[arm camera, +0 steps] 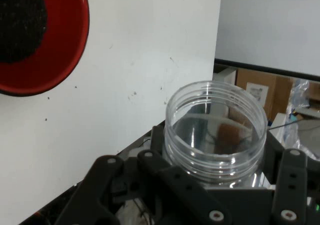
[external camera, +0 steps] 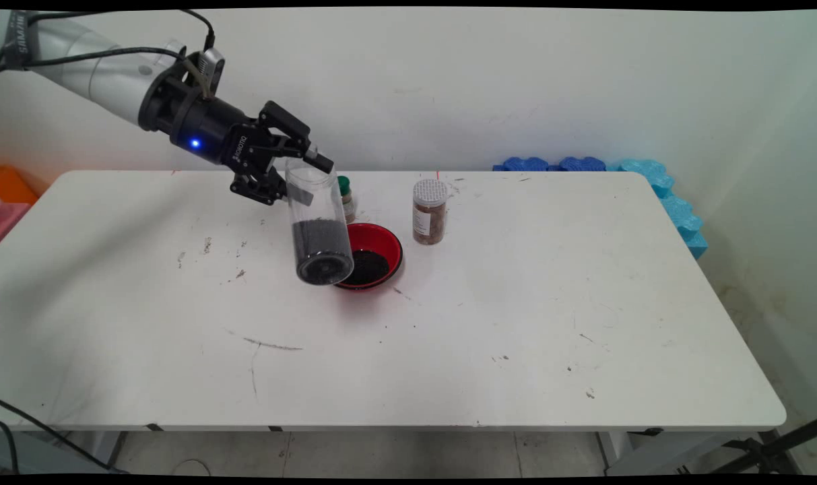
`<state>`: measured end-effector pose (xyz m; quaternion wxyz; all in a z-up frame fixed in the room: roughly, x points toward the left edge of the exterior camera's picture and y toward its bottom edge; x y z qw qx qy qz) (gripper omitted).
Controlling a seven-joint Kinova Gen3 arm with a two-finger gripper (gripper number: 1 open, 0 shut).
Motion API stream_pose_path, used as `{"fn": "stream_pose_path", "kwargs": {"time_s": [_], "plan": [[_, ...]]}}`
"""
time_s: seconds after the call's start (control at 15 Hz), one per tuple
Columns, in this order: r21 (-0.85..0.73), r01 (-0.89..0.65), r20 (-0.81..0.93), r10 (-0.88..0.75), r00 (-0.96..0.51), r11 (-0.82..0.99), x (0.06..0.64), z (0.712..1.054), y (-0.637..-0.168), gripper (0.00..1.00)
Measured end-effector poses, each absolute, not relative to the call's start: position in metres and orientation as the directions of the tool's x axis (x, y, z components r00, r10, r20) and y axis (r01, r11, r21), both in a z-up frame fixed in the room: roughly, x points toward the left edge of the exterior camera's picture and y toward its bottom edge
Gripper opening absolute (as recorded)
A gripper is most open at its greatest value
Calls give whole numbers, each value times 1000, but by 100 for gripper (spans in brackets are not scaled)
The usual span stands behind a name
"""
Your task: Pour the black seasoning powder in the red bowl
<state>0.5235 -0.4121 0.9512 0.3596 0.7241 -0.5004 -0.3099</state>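
Observation:
My gripper [external camera: 300,180] is shut on a clear plastic jar [external camera: 317,222] near its open top and holds it above the table, slightly tilted. Dark grains fill the jar's lower part. The jar's base hangs just left of a red bowl [external camera: 389,241], which has dark grains in its middle. In the hand view the jar's threaded open mouth [arm camera: 215,130] sits between my fingers [arm camera: 150,167], and the red bowl [arm camera: 65,50] lies at the upper left on the white table.
A small bottle with a green cap [external camera: 345,197] stands just behind the held jar. A white-lidded jar of brown contents [external camera: 429,212] stands right of the bowl. Blue foam pieces [external camera: 583,164] line the table's far right edge, and an orange object [external camera: 12,185] sits off its left.

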Motion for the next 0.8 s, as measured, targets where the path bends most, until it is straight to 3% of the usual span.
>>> {"fn": "stream_pose_path", "kwargs": {"time_s": [0.8], "plan": [[810,-425,-249,-892,377,-405,522,932,-420,0]]}}
